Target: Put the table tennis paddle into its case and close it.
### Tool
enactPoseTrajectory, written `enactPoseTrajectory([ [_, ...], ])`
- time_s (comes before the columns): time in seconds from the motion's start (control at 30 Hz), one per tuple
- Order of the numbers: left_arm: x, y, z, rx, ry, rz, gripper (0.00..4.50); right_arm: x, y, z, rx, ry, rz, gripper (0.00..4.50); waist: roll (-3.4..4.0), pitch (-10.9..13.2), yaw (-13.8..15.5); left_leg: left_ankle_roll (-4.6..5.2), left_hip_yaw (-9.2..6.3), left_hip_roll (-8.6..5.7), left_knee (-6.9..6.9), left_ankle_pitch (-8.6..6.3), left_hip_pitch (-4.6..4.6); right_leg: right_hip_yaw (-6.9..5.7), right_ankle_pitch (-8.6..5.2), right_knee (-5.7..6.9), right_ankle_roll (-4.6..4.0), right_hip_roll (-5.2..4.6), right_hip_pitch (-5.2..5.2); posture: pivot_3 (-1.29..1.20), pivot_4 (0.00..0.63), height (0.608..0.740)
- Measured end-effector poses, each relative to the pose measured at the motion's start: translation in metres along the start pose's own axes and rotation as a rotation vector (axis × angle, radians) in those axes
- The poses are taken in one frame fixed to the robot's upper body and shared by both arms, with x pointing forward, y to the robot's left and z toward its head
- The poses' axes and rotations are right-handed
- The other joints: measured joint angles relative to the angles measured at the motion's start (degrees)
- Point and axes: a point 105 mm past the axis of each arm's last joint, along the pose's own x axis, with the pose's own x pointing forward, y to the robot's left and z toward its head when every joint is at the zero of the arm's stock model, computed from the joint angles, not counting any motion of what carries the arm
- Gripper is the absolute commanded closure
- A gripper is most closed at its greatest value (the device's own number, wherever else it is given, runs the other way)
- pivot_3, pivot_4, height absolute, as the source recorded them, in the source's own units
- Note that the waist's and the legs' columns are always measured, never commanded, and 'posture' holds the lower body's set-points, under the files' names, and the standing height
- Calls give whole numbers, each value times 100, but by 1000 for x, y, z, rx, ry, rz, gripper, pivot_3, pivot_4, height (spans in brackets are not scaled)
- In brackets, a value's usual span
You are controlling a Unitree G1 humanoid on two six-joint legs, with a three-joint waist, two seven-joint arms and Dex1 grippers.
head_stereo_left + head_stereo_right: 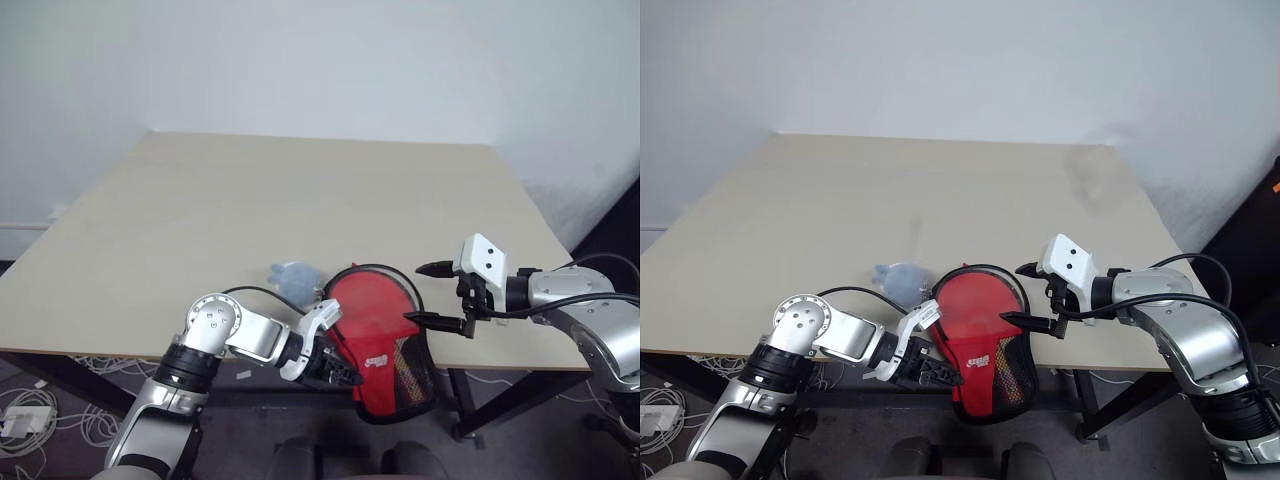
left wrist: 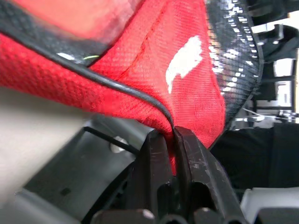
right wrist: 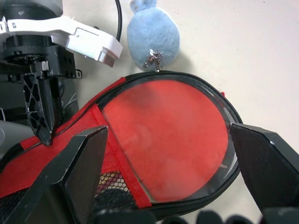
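**Soft case sagging off the table edge; paddle face visible through the clear window**

The case (image 1: pixel 385 345) is lying at the near edge of the table (image 1: pixel 300 200), its lower mesh end hanging past the edge. The table tennis paddle (image 3: pixel 166 135) is sitting inside it, its red rubber face showing through the clear plastic window; the handle is hidden under the fabric.

The left gripper (image 1: pixel 335 372) is pinching the case's black-piped edge, fingers pressed together on the cloth. The right gripper (image 1: pixel 430 293) is standing spread wide, one finger above the paddle's round end and one at the case flap, holding nothing.

Handling judgement: the case is behaving as light, limp fabric, folding where it is pinched, so it is offering no stiffness of its own. The piped rim or the zip pull looks the soundest hold. The paddle is stiff and likely grippy on the rubber. A blue plush toy (image 3: pixel 153 35) is lying just beside the case's round end.
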Motion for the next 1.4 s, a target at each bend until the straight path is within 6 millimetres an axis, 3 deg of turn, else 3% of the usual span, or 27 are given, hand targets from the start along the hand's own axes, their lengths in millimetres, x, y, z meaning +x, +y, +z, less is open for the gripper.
enactPoseTrajectory([
  [0.13, -11, 5, 2, 4, -8, 22, 2090, 0, -1, -1, 0, 2, -3, 0, 2, 2, -4, -3, 1, 0, 0, -2, 0, 0, -1, 1, 1, 0, -2, 0, 0, 740],
  [0.33, -40, -3, 14, 95, -37, 39, 30, 0, -2, -2, 4, 2, -7, 0, 6, 13, -6, -21, 2, 0, 1, -12, -1, 0, -1, 1, 2, 0, -2, 0, 0, 740],
  [0.57, -75, -34, 22, 381, -78, 72, 30, 0, -4, -2, 1, -3, -11, 0, 23, 47, -16, -23, 6, 0, 2, -12, 0, 0, -5, 1, 8, 0, -3, 0, 0, 740],
  [0.7, -107, -42, 64, 610, -317, 114, 30, 5, -6, 2, 1, -25, -10, 0, 32, 50, -26, -25, 10, 0, 2, -12, 3, 0, -4, 0, 7, 0, -6, 0, 0, 740],
  [0.8, -124, -30, 90, 726, -500, 158, 30, 12, -7, 3, 14, -44, -15, 0, 33, 51, -29, -23, 13, 1, 0, -11, 1, 2, -4, 0, 7, 0, -3, 0, 0, 740],
  [0.9, -135, -11, 103, 799, -656, 200, 30, 17, -8, 5, 24, -66, -29, 0, 31, 52, -26, -1, 14, 2, -3, 2, -4, 3, 4, -1, -6, 0, -5, 0, 0, 740],
  [1.07, -145, 26, 100, 812, -766, 274, 30, 28, -14, 8, 50, -105, -79, 0, 28, 54, -27, 0, 14, 4, -1, 1, -6, 2, 8, 0, -10, 1, -5, 0, 0, 740],
  [1.27, -147, 51, 95, 761, -856, 302, 30, 43, -25, 4, 136, -121, -152, 0, 28, 54, -26, 1, 14, 4, 4, 2, -7, 2, 18, 5, -3, 1, -5, 0, 0, 740],
  [1.4, -142, 53, 94, 718, -920, 258, 0, 56, -28, 8, 205, -148, -181, 1263, 27, 53, -25, 2, 11, 5, 4, 2, -7, 1, 21, 10, 1, 3, -4, 0, 0, 740],
])
